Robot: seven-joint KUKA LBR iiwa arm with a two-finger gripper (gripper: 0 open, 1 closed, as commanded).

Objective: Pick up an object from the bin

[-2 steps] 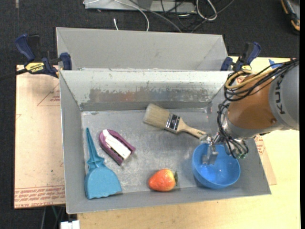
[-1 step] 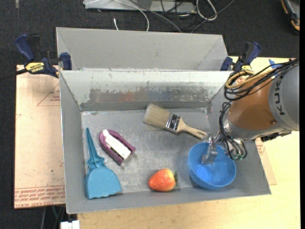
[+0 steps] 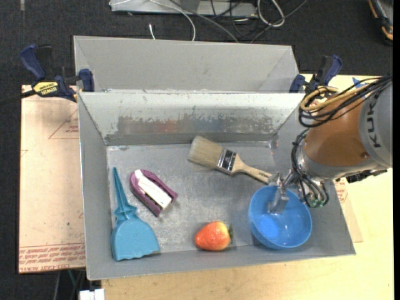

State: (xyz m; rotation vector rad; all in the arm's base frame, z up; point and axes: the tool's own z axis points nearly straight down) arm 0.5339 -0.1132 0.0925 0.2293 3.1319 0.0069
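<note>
Strawberry point(image 3: 212, 236): red, green cap at its right side; on the floor by the near wall, just left of the bowl and apart from it
Scoop point(image 3: 130, 233): light blue; flat blade in the near left corner, thin handle running away along the left wall
Bowl point(image 3: 294, 231): blue, round, upright; near right corner of the bin
Gripper point(image 3: 279, 200): down inside the bowl, at its far side, close to the inner wall
Grip: cannot tell whether wide or narrow, nor whether it has hold of the bowl
Arm point(image 3: 340, 139): orange cover and cables, above the right rim, reaching in from the right
Purple case point(image 3: 152, 191): purple and white, oblong, lying aslant; left of centre, just right of the scoop's handle, not touching it
Brush point(image 3: 219, 158): pale bristles to the left, metal band, wooden handle slanting toward the bowl's far rim; handle end beside the gripper, contact cannot be told
Bin point(image 3: 187, 127): grey metal, sloped far wall
</note>
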